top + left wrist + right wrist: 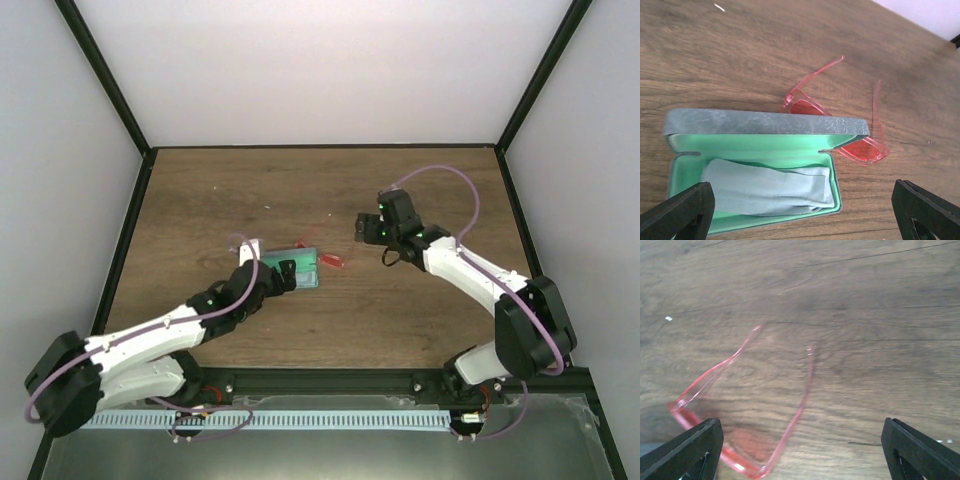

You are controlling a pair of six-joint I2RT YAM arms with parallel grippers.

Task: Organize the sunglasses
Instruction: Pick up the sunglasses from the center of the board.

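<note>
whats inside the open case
Only a light blue cloth lies in the case, on its green lining. The sunglasses are outside, on the table behind the raised lid, which hides part of their frame. Anything beneath the cloth is covered.

left pincer [801,215] — jaws wide, empty | right pincer [801,452] — jaws wide, seemingly empty | both reaching inward

The top external view looks down from behind on the whole brown wooden table [420,200]. Both wrist views sit close and low, facing roughly 12 o'clock; all three share the red translucent thin-armed sunglasses [333,262].
</note>
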